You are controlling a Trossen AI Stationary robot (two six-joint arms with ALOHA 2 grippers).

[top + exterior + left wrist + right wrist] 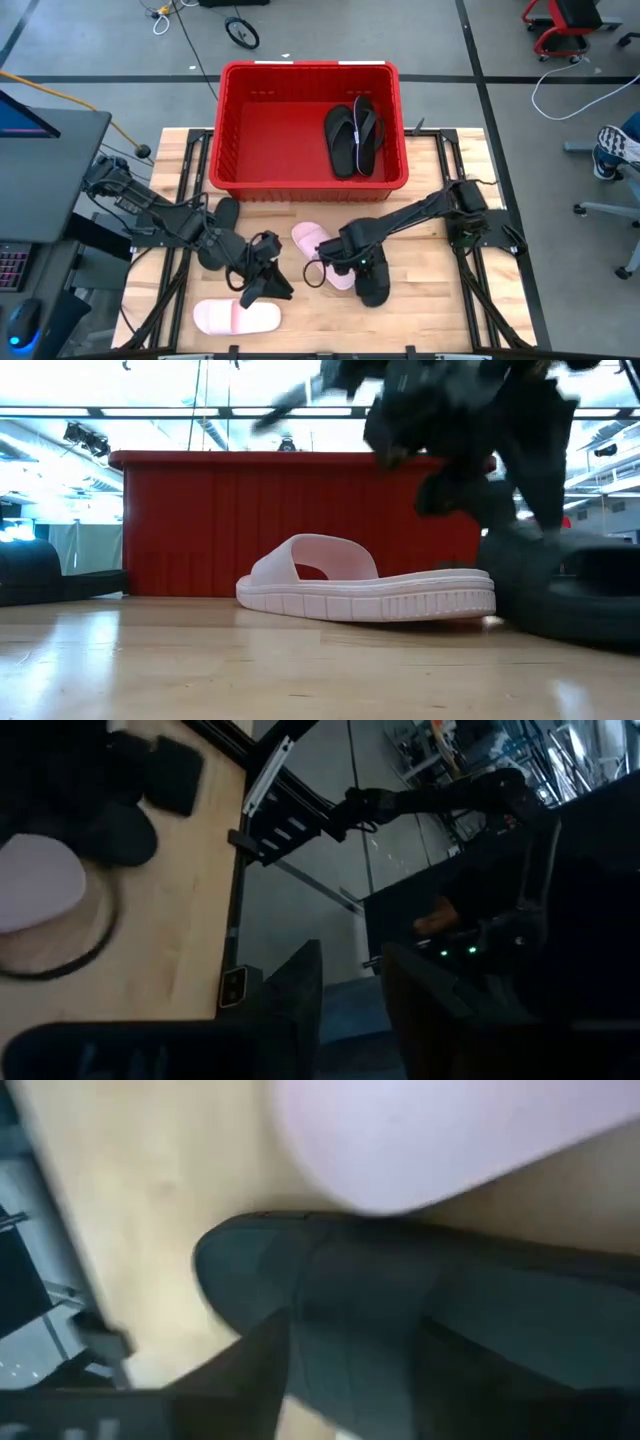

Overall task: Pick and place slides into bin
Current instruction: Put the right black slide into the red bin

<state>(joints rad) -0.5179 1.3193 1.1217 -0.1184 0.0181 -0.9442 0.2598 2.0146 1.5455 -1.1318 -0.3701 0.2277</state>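
The red bin point(230, 130) stands at the table's far middle, with two black flip-flops point(352, 140) lying inside. One pink slide point(312, 240) lies on its sole at mid-table and also shows in the low view point(370, 585). Another pink slide point(237, 317) lies near the front edge. A black slide point(374, 287) lies on the table under my right gripper point(358, 265), whose fingers reach down at it. My left gripper point(272, 285) is open and empty between the two pink slides. Another black slide point(222, 240) lies under my left arm. My right gripper comes at the black slide point(340, 1330) from above, near its rounded end point(225, 1265), with a finger point(262, 1375) beside it. The slide lies flat on the table. I cannot tell whether the fingers touch it.
A thin black loop point(315, 272) of cable hangs from my right gripper beside the mid-table pink slide, and shows in the left wrist view point(70, 955). Bare wood shows along the front right of the table point(450, 310). The bin's near wall point(250, 520) rises behind the slides.
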